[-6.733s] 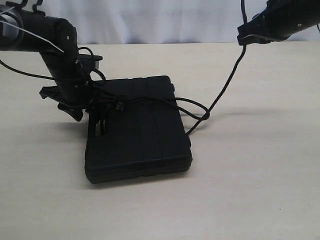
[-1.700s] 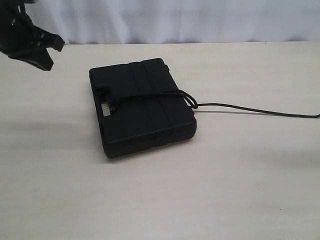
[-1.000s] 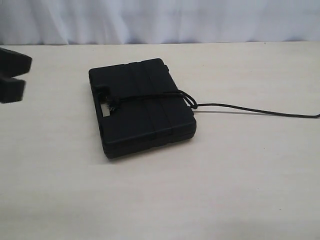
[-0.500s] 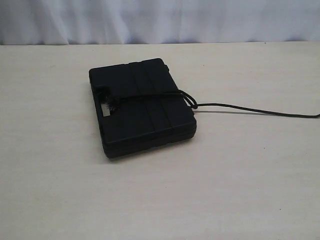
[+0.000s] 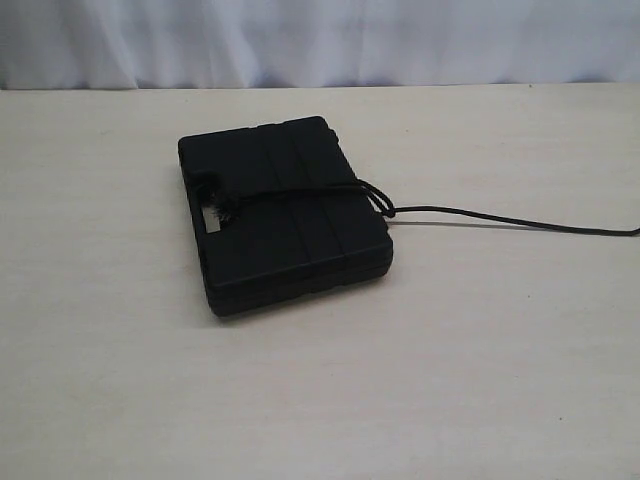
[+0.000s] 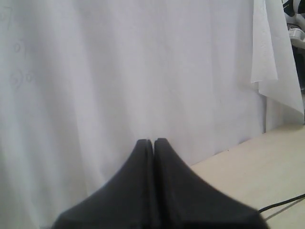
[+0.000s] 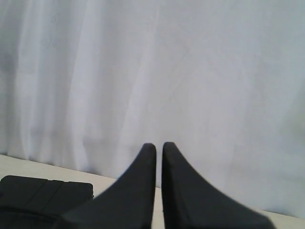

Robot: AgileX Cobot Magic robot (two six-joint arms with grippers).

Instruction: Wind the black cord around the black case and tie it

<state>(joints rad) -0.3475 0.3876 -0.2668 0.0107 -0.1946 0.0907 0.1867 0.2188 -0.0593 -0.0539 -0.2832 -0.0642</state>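
The black case [image 5: 283, 211] lies flat on the table, a little left of the middle. The black cord [image 5: 300, 193] crosses its lid from the frayed end by the handle slot to a knot at the case's right edge. Its free tail [image 5: 510, 222] trails right along the table and off the frame. Neither arm shows in the exterior view. My left gripper [image 6: 153, 141] is shut with nothing in it, facing the white curtain. My right gripper [image 7: 159, 145] is also shut and empty, with a corner of the case [image 7: 43, 191] low in its view.
A white curtain [image 5: 320, 40] hangs behind the far edge of the pale table [image 5: 320, 400]. In the left wrist view a stretch of the cord [image 6: 281, 205] lies on the table near the frame's corner.
The left arm, visible at the left edge earlier, has gone out of the exterior view. The case and cord lie as they did.
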